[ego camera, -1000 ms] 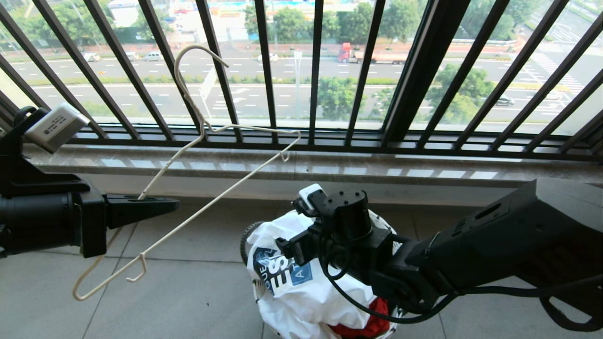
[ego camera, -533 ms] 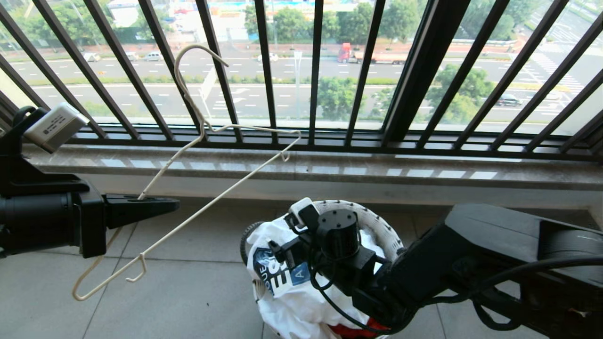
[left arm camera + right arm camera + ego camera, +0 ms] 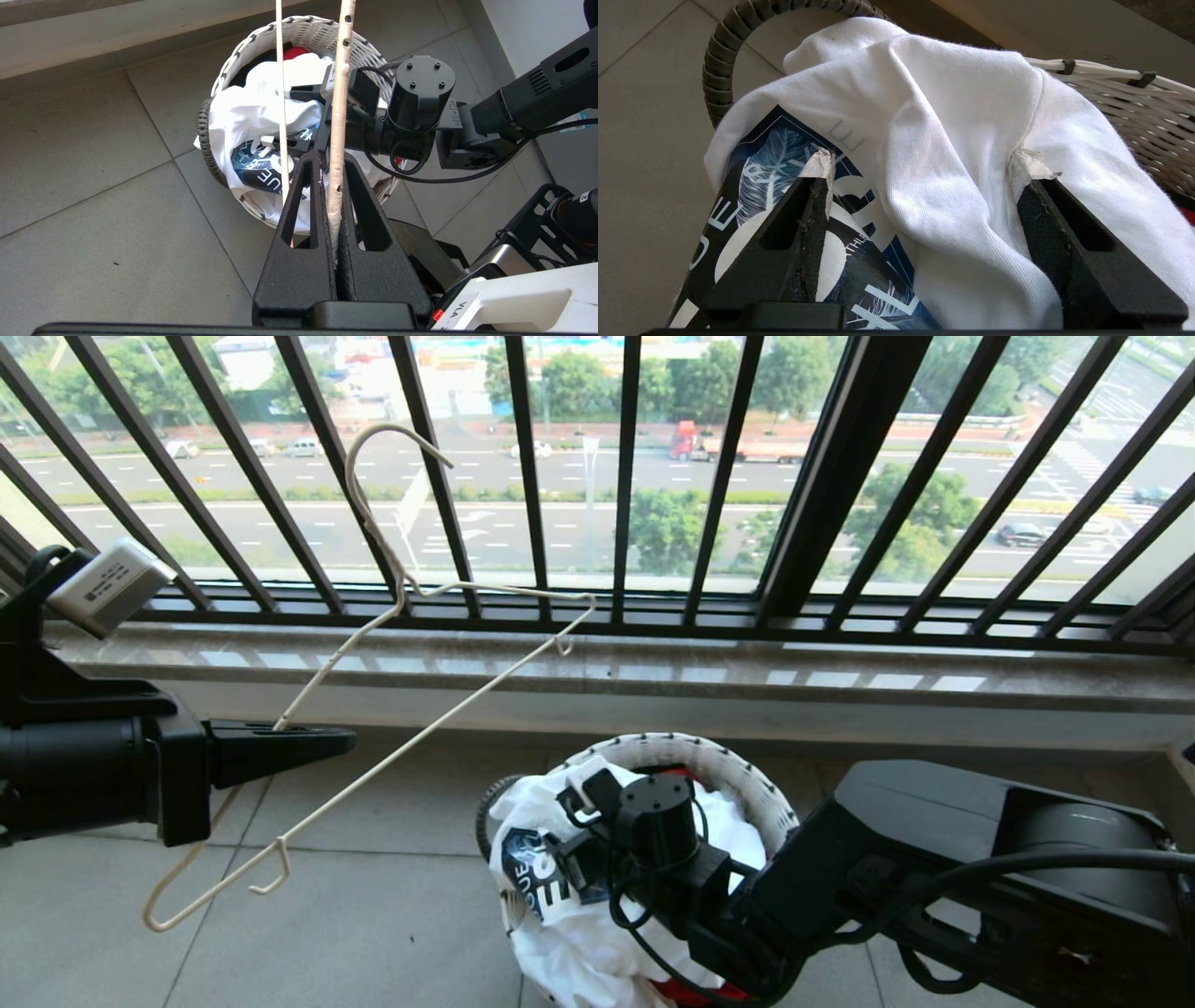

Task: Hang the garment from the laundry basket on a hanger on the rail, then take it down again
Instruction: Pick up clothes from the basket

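Tiled floor [image 3: 373, 915], basket [image 3: 738, 775] holding T-shirt [image 3: 560, 933], right pincer [image 3: 920, 186] spread astride it, left pincer [image 3: 332, 186] clenching hanger [image 3: 411, 747]

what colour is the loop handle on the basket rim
Dark grey-brown, twisted like rope; the loop handle on the basket shows best in the right wrist view.

Bright daylight is admitted through the barred window [image 3: 597, 476]. The bars are splayed outward by wide-angle distortion. Little shadow is cast on the floor tiles [image 3: 373, 915].

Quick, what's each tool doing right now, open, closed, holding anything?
Left tool: shut on the hanger.
Right tool: open, fingers astride a fold of the T-shirt in the basket, not clamped yet.
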Controlling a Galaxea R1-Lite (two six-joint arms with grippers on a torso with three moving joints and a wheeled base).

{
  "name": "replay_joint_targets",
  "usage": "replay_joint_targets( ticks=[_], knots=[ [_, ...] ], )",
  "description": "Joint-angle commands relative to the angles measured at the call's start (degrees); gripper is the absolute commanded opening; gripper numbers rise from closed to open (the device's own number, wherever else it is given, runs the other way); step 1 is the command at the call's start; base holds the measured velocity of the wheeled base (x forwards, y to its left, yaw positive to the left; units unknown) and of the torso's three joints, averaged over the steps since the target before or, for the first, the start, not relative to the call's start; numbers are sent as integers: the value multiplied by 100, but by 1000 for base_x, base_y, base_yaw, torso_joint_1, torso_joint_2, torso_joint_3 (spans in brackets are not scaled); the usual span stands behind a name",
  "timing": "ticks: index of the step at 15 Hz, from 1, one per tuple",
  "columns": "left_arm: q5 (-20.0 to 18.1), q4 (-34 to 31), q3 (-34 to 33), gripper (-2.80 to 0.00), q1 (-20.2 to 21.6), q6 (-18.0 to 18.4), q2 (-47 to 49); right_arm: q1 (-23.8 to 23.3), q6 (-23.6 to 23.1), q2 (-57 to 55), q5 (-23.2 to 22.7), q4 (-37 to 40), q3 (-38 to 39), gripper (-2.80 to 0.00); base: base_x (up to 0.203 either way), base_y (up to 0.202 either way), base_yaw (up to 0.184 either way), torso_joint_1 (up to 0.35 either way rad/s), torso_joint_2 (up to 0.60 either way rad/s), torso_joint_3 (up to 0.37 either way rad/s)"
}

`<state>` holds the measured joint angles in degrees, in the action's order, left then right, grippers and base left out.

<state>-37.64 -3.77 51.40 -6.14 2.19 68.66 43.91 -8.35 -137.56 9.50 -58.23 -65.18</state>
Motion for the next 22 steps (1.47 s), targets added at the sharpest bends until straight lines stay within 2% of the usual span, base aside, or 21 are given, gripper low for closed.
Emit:
replay_joint_targets(
  ticks=[1,7,13,16,22],
  knots=[
    [-15,-1,2,-280,-1,1,7,3,-9,-5,0,-30,-3,-280,0,0,0,0,0,0],
    [-24,-1,2,-280,-1,1,7,3,-9,97,0,-22,55,-280,0,0,0,0,0,0],
    [-24,-1,28,-280,-1,-8,-2,25,-27,1033,-9,447,476,-280,0,0,0,0,0,0],
    [-24,-1,37,-280,-1,-8,-5,14,-29,1902,-16,1529,693,-280,0,0,0,0,0,0],
    [-24,-1,37,-280,-1,-8,-1,-144,-76,3587,-1,4653,680,-280,0,0,0,0,0,0]
  ],
)
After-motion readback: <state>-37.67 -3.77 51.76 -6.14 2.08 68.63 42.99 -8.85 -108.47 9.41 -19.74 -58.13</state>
